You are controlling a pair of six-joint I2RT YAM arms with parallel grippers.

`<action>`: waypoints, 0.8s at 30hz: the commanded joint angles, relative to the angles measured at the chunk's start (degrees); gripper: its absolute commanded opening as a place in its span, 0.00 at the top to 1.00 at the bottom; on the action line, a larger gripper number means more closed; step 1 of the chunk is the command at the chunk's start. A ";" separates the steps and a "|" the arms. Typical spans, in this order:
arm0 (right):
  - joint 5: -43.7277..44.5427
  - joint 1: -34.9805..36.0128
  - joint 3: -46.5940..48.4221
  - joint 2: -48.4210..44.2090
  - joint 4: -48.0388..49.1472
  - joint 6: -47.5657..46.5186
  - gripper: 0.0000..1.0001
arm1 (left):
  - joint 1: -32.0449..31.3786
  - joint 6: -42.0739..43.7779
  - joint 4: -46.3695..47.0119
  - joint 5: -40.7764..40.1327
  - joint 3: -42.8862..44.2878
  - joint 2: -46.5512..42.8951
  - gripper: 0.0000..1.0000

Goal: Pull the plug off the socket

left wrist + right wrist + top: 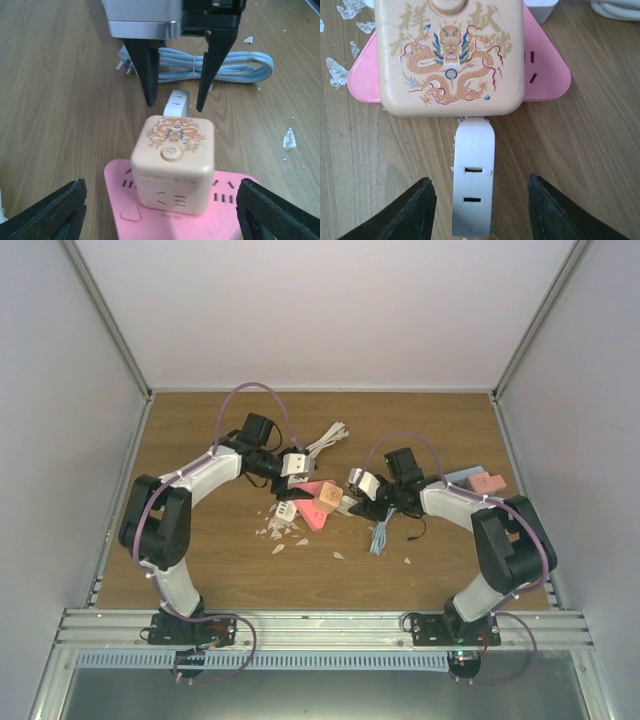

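Observation:
A peach cube socket with a dragon print [173, 162] sits on a pink triangular power strip [227, 210]. A flat white plug [472, 175] sticks out of the cube's side and lies on the wood. My right gripper [480, 200] is open, one finger on each side of the plug, not touching it. My left gripper [165, 215] is open wide, its fingers on either side of the cube and strip. In the top view the cube [329, 497] lies between the left gripper [297, 480] and the right gripper [356, 496].
A coiled light-blue cable [225, 67] lies on the near side of the right gripper. A white cable [325, 438] lies at the back, pink and blue blocks [485, 481] to the right. White chips [280, 537] and a small white adapter [285, 510] lie near the strip.

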 commanded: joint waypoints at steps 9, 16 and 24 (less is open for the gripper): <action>-0.11 2.07 1.33 3.95 3.87 -0.51 0.61 | -2.15 6.27 -4.55 3.73 9.01 8.62 0.10; 0.19 2.35 2.40 5.07 3.00 -0.73 0.73 | -3.76 5.31 -2.66 4.37 9.04 10.76 0.11; 0.13 2.34 2.29 5.02 3.06 -0.70 0.79 | -5.75 4.30 -0.43 2.95 9.47 12.35 0.11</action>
